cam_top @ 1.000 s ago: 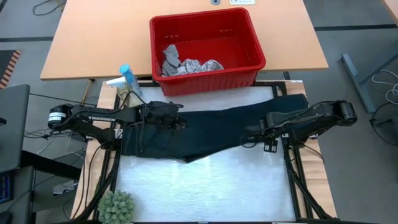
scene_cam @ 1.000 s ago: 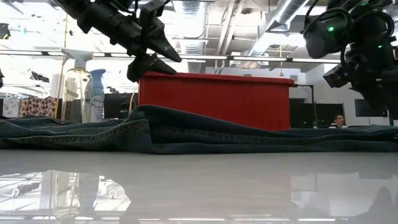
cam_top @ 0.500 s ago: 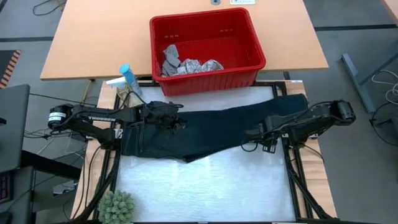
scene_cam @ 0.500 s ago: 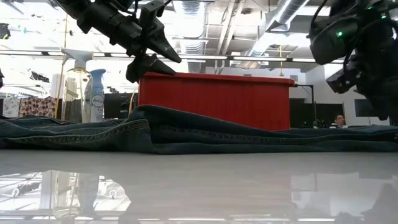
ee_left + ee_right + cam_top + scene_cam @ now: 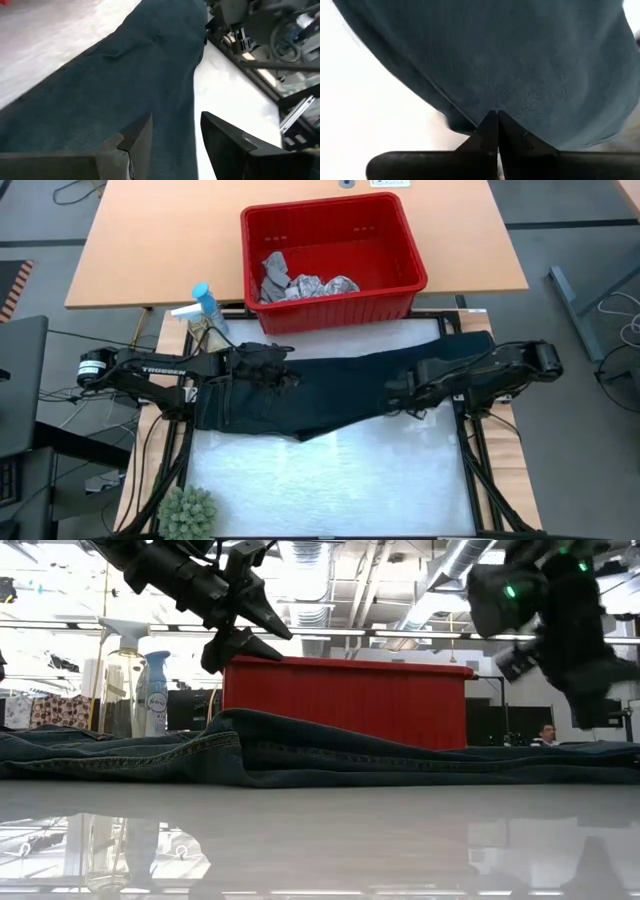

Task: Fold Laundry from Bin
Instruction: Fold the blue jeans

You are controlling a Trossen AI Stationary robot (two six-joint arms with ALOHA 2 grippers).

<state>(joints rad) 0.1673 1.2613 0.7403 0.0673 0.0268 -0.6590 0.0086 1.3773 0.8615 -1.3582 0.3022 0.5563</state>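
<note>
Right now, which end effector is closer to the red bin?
Left. The left end effector hangs above the trousers just in front of the red bin and its left corner; the right end effector is shut above the trousers' front edge, farther from it.

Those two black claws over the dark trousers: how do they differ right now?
The left end effector has its fingers apart; the right end effector has its fingers pressed together above the trousers.
The left one hangs above the cloth, clear of it; the right one is lower but also clear of it.
The left one is over the wide waist end, the right one over the leg end.
Both are dark two-finger claws working above the same trousers.
</note>
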